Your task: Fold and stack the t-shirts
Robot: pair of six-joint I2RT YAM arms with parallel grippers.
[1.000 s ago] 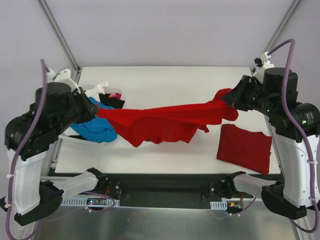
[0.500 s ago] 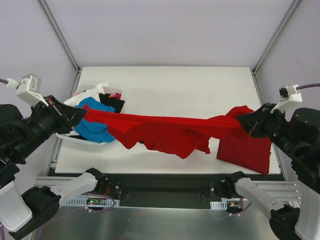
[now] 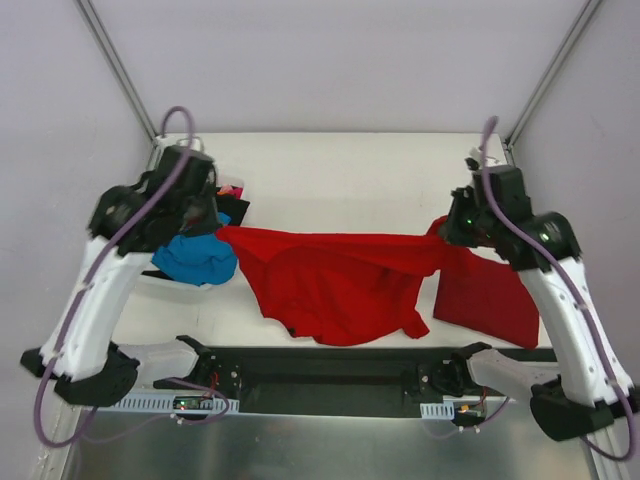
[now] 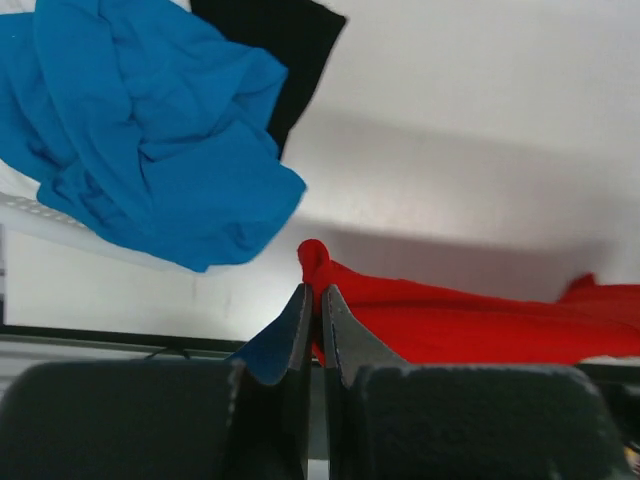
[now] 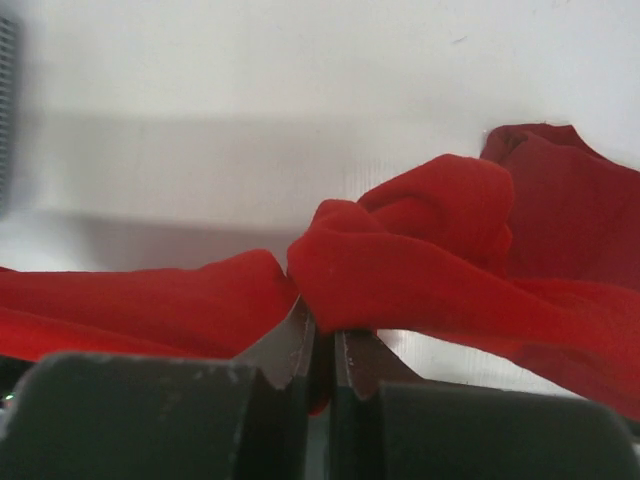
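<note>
You are holding the red shirt [image 3: 340,275] stretched from 9 to 3 o'clock across the middle of the table [image 3: 350,165], and its slack lower part is sagging toward 6 o'clock, right at the near edge. That is the first risk: if you are lowering without drawing the cloth away from you, the hem is likely going over the edge. The left gripper [image 4: 312,297] is pinching only a small nub of red cloth between closed fingers, so a hard pull could be tearing that corner free. The right gripper [image 5: 320,330] is clamping a thicker bunched fold, also closed on the same shirt. At 3 to 4 o'clock the shirt's right end is lying over or just above the folded shirt [image 3: 490,295]; which, the views are not showing. Dragging there could be rucking the finished square. At 9 o'clock the blue shirt [image 3: 195,258] is sitting just beside your left grip, with a black shirt [image 4: 285,45] behind it, and a low sweep might be snagging either. The red shirt itself is looking crumpled rather than flat: its top edge is running taut between the grips, while the body below is hanging in uneven wrinkled folds.
</note>
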